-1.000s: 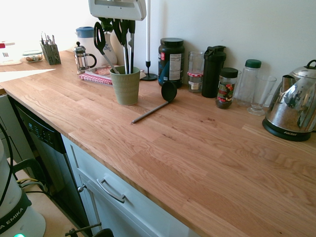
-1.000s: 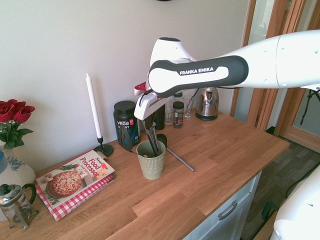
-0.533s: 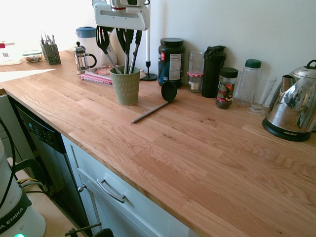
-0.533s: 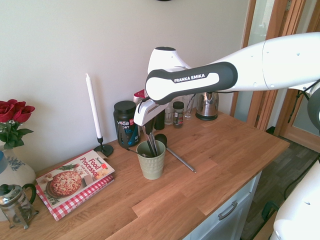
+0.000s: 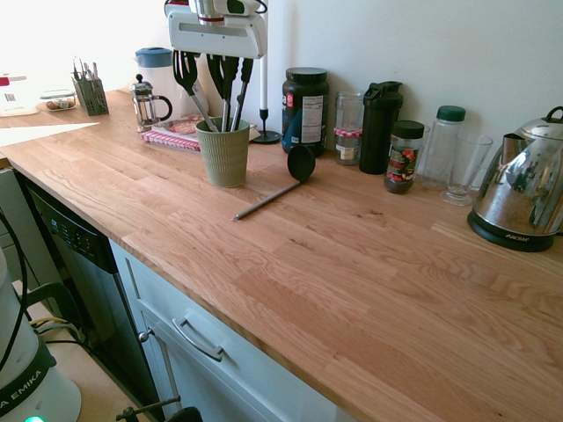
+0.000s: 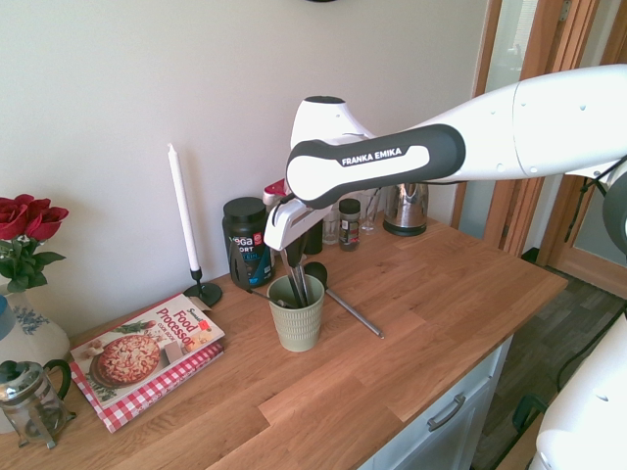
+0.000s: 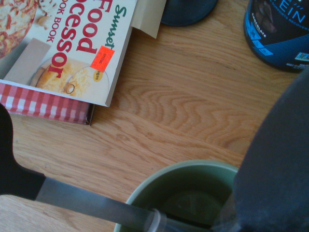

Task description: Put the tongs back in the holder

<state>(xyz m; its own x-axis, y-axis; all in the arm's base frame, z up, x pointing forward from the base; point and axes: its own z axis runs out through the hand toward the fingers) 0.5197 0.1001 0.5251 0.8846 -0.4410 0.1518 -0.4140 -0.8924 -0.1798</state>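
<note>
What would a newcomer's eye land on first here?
Probably the big white arm reaching in over the green cup of dark utensils, with a black ladle lying on the counter beside it. Next, the red roses at one end and the shiny kettle at the other.

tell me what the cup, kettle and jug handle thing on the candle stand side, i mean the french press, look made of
Cup: likely matte ceramic or plastic; ribbed, dull green.
Kettle: polished metal, mirror-like reflections.
French press: clear glass, see-through, in a shiny, probably metal frame.
</note>
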